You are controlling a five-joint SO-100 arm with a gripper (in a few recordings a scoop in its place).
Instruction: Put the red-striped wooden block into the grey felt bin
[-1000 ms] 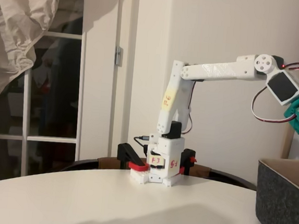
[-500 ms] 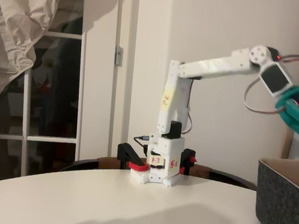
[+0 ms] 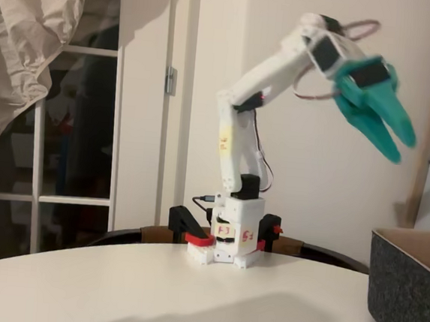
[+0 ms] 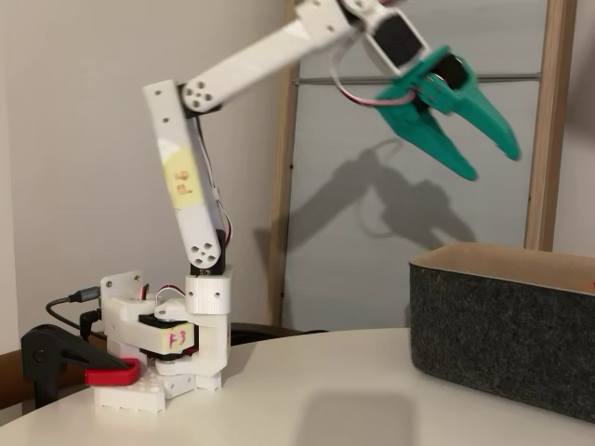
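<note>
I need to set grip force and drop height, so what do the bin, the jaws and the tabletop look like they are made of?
The grey felt bin: thick felt by its look, with a matte, fuzzy, flecked charcoal wall and a tan rim. The gripper: its teal jaws look like hard printed plastic, smooth and slightly glossy, standing apart with nothing between them. The table: a smooth white surface with a dull sheen, maybe laminate or painted wood; I cannot tell which.

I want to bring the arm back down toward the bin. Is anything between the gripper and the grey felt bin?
Nothing visible. The gripper, jaws apart with nothing seen between them, hangs in open air above and left of the grey felt bin. The bin's inside is hidden.
</note>
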